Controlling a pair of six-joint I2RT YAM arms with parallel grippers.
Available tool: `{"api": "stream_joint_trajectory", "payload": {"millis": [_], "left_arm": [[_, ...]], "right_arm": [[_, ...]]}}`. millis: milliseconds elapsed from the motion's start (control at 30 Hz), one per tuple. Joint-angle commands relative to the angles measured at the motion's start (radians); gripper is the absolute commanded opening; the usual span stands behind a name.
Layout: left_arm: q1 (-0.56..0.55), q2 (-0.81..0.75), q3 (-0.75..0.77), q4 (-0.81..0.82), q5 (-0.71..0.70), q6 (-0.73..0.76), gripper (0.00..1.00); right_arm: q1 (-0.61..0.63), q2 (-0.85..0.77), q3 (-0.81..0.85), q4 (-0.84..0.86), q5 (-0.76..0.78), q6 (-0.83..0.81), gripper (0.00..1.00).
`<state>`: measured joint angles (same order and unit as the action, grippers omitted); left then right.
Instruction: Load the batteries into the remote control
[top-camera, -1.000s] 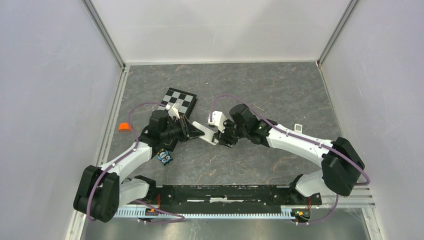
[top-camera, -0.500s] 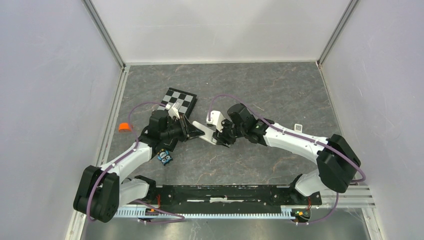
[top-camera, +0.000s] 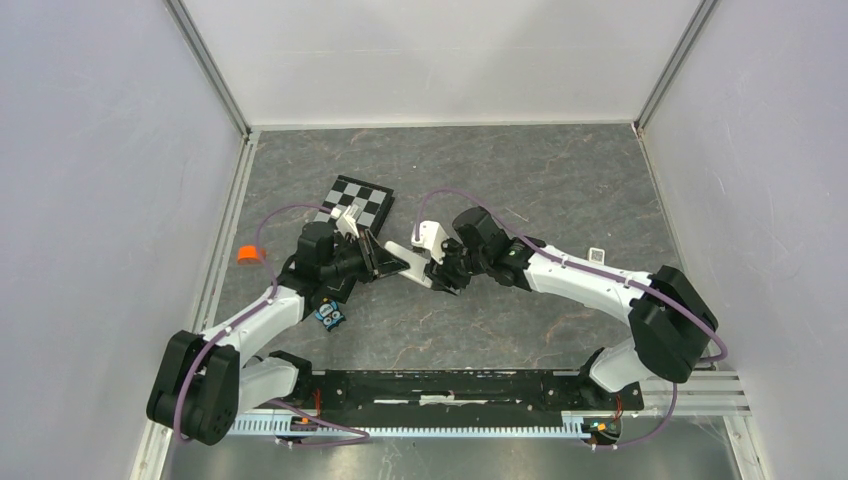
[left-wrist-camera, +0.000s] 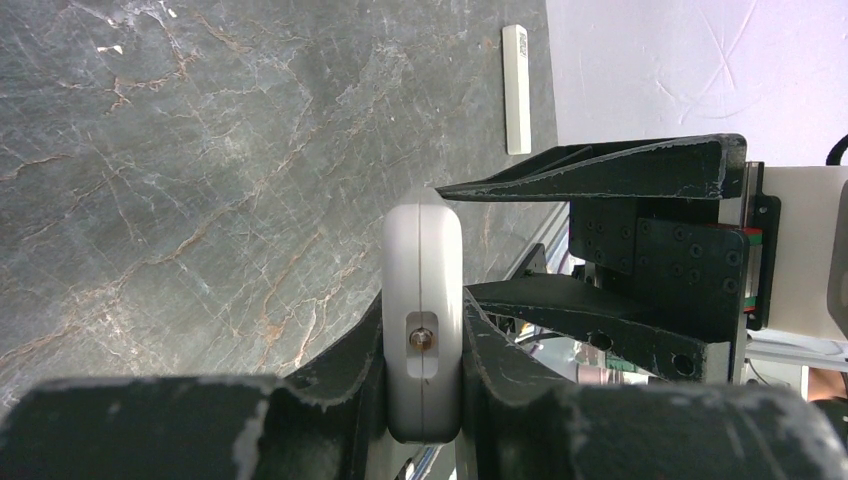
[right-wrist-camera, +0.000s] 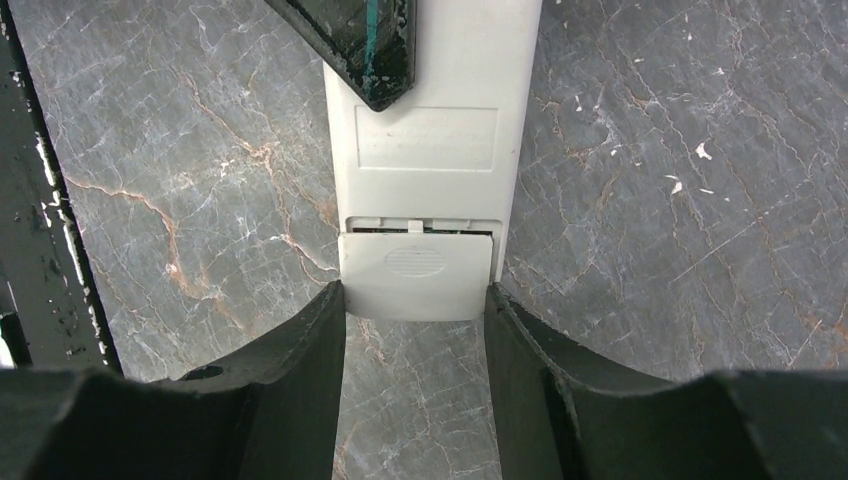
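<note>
The remote control (top-camera: 405, 258) hangs above the table between both arms, its plain white back toward the right wrist camera. My left gripper (top-camera: 393, 263) is shut on one end of it; in the left wrist view the remote control (left-wrist-camera: 423, 270) stands edge-on between that gripper's (left-wrist-camera: 423, 335) pads. My right gripper (right-wrist-camera: 415, 300) presses both fingertips against the sides of the battery cover (right-wrist-camera: 416, 275) at the remote control's (right-wrist-camera: 430, 140) other end. A thin dark gap shows along the cover's upper edge. The batteries are out of view.
A black-and-white checkered board (top-camera: 357, 197) lies behind the left arm. A small blue toy-like object (top-camera: 330, 314) sits near the left forearm, an orange piece (top-camera: 248, 253) by the left wall, and a small white piece (top-camera: 597, 255) near the right arm.
The right wrist has shifted slightly left and away from the bases, closing in on the left gripper. Both grips on the remote control stay the same.
</note>
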<state>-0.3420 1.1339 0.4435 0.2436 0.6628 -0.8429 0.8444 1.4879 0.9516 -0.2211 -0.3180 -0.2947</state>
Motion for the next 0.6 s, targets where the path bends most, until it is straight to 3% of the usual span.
{"api": "stream_joint_trajectory", "payload": {"millis": [0,133,567], "left_arm": [[-0.011,-0.036,0.001,0.068,0.045,0.002,0.02],[-0.011,-0.052,0.011,0.016,0.010,0.031,0.02],[-0.041,-0.063,0.011,0.041,0.053,0.053,0.02]], "right_arm": [[0.004,0.009,0.048,0.053,0.017,0.012,0.44],[0.004,0.014,0.056,0.038,0.065,0.019,0.43],[0.004,0.058,0.105,-0.002,0.020,0.000,0.44]]}}
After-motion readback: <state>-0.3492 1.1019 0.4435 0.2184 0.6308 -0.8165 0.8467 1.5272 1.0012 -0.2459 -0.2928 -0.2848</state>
